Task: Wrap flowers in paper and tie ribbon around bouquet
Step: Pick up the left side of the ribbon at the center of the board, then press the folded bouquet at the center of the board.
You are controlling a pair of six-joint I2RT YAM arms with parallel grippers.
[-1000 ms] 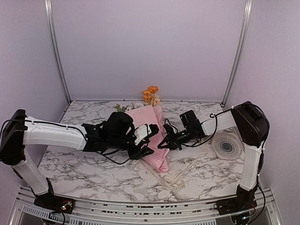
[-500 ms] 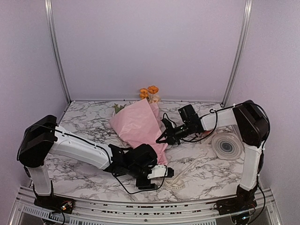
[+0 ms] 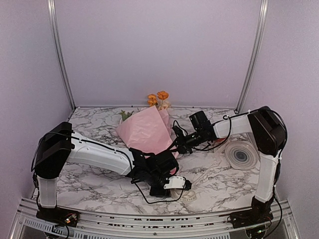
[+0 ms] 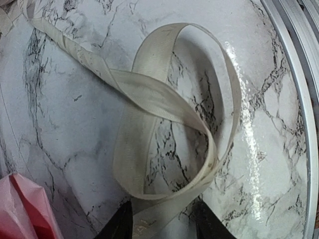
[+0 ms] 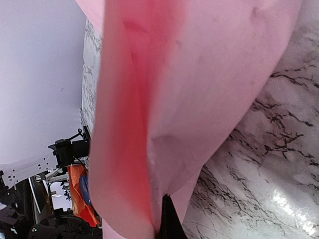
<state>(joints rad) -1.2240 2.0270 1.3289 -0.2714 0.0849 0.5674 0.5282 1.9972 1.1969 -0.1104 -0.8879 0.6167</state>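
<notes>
The bouquet lies on the marble table: a cone of pink paper point(image 3: 148, 132) with the orange flowers point(image 3: 159, 98) sticking out at the far end. My right gripper point(image 3: 178, 146) is shut on the paper's right edge; in the right wrist view the pink paper point(image 5: 199, 74) is pinched at my right gripper point(image 5: 167, 222). The cream ribbon point(image 4: 149, 94) lies in a loose loop on the table near the front edge. My left gripper point(image 4: 163, 226) is low over it, open, with the ribbon's end lying between the two fingertips. From above, my left gripper point(image 3: 179, 184) sits at the ribbon point(image 3: 189, 194).
A round clear plastic lid lies flat at the right, under the right arm. The table's metal front rail point(image 4: 299, 99) runs close beside the ribbon loop. A corner of the pink paper point(image 4: 20, 209) shows left of the left gripper.
My left arm has left the bouquet and swung down to the front of the table, over the ribbon loop. The paper has fanned wider. The right gripper keeps its hold.
</notes>
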